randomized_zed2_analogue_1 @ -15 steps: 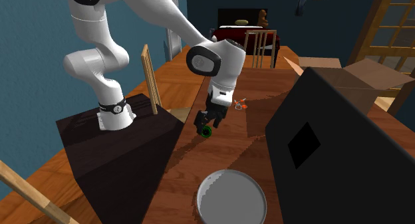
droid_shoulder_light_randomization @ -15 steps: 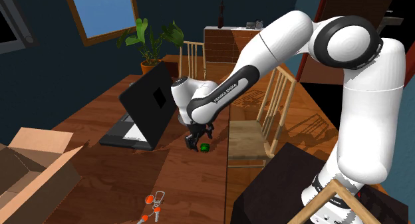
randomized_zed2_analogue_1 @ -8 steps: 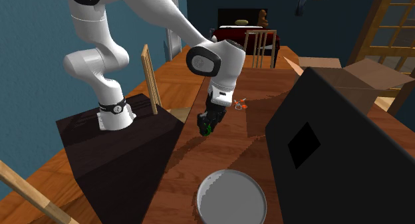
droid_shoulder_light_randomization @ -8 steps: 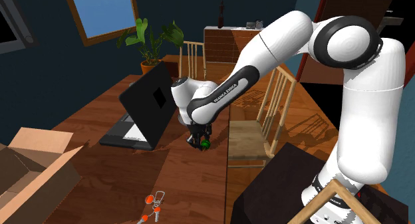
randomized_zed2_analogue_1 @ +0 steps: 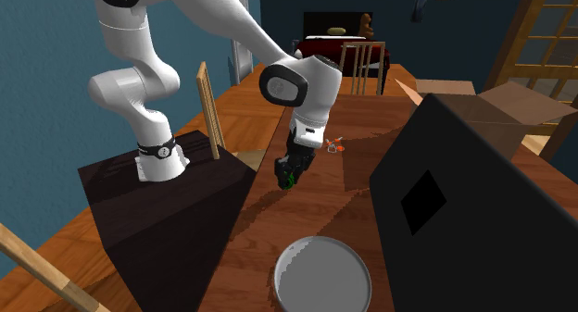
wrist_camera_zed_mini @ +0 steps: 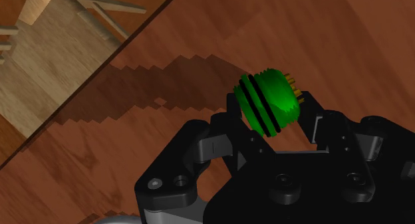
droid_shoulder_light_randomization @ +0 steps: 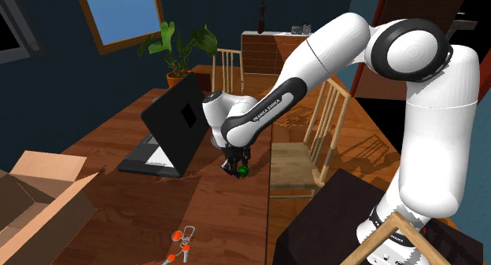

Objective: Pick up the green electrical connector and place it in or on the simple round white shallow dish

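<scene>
In the shoulder view a dark wooden table (droid_shoulder_light_randomization: 212, 216) fills a blue-walled room with a window (droid_shoulder_light_randomization: 118, 12) and a potted plant (droid_shoulder_light_randomization: 177, 47). On the table stand an open laptop (droid_shoulder_light_randomization: 177, 122) and a cardboard box (droid_shoulder_light_randomization: 39, 193) cut off at the left edge. The gripper (droid_shoulder_light_randomization: 238, 167) reaches down beside the wooden chair (droid_shoulder_light_randomization: 303, 157), its jaws closed around the green connector (droid_shoulder_light_randomization: 242, 170); whether the connector touches the wood is hard to tell. In the second exterior view the gripper (randomized_zed2_analogue_1: 290, 176) holds the connector (randomized_zed2_analogue_1: 289, 180) near the table's (randomized_zed2_analogue_1: 269, 227) edge, well apart from the greyish round dish (randomized_zed2_analogue_1: 322, 275), whose lower rim meets the picture's edge. The laptop's (randomized_zed2_analogue_1: 482, 236) lid hides the table behind it. In the wrist view the black fingers (wrist_camera_zed_mini: 233, 116) clasp the ribbed connector (wrist_camera_zed_mini: 266, 100), small pins showing at its far end.
</scene>
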Tool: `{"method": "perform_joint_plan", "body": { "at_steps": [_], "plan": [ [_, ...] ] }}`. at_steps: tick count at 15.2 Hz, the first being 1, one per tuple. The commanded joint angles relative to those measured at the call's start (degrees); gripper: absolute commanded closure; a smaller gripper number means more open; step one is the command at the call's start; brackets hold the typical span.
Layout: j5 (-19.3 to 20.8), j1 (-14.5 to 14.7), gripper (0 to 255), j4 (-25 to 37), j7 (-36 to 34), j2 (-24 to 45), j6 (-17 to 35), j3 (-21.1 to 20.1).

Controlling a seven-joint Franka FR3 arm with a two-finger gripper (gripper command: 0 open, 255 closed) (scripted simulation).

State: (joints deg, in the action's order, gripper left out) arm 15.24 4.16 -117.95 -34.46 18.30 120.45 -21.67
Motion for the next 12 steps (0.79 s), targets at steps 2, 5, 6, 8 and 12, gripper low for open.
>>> {"method": "perform_joint_plan", "body": {
  "at_steps": [2, 5, 6, 8, 12],
  "plan": [
    [-0.6, -0.2, 255, 0.3, 0.5, -1.0, -1.2, -0.2],
    [-1.4, -0.4, 255, 0.8, 1.2, -2.6, -3.1, -0.5],
    [-1.7, -0.4, 255, 1.0, 1.4, -3.0, -3.7, -0.6],
    [-2.2, -0.5, 255, 1.5, 1.9, -4.0, -5.0, -0.8],
    [-3.2, -0.7, 255, 2.5, 2.7, -5.7, -7.5, -1.0]
  ]
}}
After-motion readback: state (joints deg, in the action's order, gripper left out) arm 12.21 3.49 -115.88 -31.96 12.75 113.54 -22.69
